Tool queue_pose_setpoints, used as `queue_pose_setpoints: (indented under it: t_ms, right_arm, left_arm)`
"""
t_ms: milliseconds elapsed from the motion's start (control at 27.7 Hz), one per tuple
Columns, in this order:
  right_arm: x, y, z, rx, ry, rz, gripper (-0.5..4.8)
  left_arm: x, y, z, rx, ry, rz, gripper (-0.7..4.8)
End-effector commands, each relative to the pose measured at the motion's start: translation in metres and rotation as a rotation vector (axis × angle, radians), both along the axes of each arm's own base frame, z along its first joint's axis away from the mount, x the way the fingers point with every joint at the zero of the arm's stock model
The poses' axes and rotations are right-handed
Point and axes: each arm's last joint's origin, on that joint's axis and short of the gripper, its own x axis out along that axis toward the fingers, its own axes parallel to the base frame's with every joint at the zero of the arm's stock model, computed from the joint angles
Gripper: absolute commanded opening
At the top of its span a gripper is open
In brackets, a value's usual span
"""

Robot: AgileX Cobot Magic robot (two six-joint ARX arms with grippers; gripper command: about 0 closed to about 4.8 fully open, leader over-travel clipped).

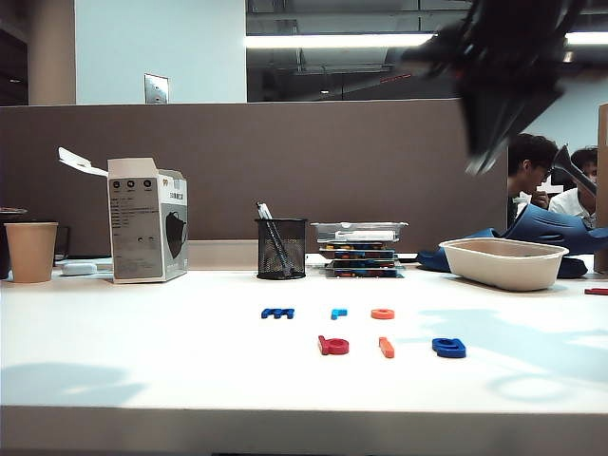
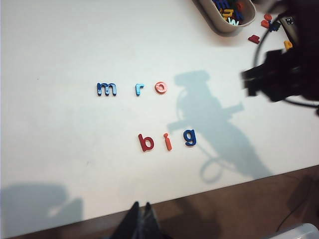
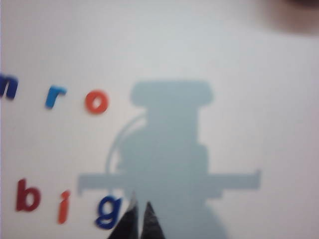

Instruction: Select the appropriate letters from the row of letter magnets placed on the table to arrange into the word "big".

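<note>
The white desk (image 1: 142, 351) carries everything, and a brown partition (image 1: 285, 161) stands along its back edge. Against that back edge, toward the left corner, sit a paper cup (image 1: 30, 251) and a grey-and-white carton (image 1: 147, 220) with its flap open. Near the middle of the back edge are a black mesh pen holder (image 1: 281, 249) and a stack of flat trays (image 1: 359, 249). Toward the right, a beige oval tub (image 1: 503, 262) holds a heap of spare letters, and a few loose ones lie on the desk just beside it.

The right arm (image 1: 503, 76) hangs high above the right part of the desk, dark and blurred. Its right hand (image 3: 137, 219) has its fingers pressed together, gripping nothing, well above the desk and over the blue "g". The left hand (image 2: 140, 221) hangs past the front edge of the desk, its fingers also drawn narrow and empty.

In the middle of the desk lie the letter magnets in two short rows. The row farther from the front edge reads dark blue "m" (image 2: 106, 89), light blue "r" (image 2: 139, 89), orange "o" (image 2: 161, 87). The row nearer the front edge spells the word: red "b" (image 2: 146, 142), orange "i" (image 2: 168, 142), dark blue "g" (image 2: 190, 137), side by side with small gaps, none touching.
</note>
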Motion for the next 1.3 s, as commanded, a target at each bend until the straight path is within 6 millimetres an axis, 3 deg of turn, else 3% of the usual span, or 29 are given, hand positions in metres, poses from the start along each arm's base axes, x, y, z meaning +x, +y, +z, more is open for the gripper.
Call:
queue_pose_setpoints:
  t_ms: [36, 325, 505, 686, 830, 1119, 1299]
  right_arm:
    - [-0.01, -0.019, 0.025, -0.056, -0.123, 0.01, -0.08]
    - [-0.043, -0.07, 0.071, -0.084, -0.343, -0.032, -0.08]
    - [-0.067, -0.097, 0.079, -0.05, -0.461, -0.065, -0.08]
    - [-0.1, -0.129, 0.059, -0.008, -0.501, -0.075, -0.08]
    - [-0.116, -0.141, 0.045, -0.001, -0.535, -0.126, -0.08]
    - [-0.141, -0.144, 0.013, 0.069, -0.633, -0.161, -0.08]
    - [-0.149, -0.143, -0.003, 0.075, -0.632, -0.171, -0.08]
  left_arm:
    - [0.0, 0.001, 0.002, -0.004, -0.012, 0.001, -0.05]
    - [0.0, 0.001, 0.002, -0.004, -0.012, 0.001, -0.05]
    - [0.0, 0.0, 0.001, -0.002, -0.011, 0.001, -0.05]
    - [0.001, 0.0, 0.001, -0.001, -0.013, 0.005, -0.05]
    - [0.001, -0.001, 0.001, 0.001, -0.012, 0.004, -0.05]
    - [0.008, -0.006, 0.009, 0.133, -0.219, -0.087, -0.06]
    - [0.033, 0.0, 0.022, 0.141, -0.364, -0.067, -0.05]
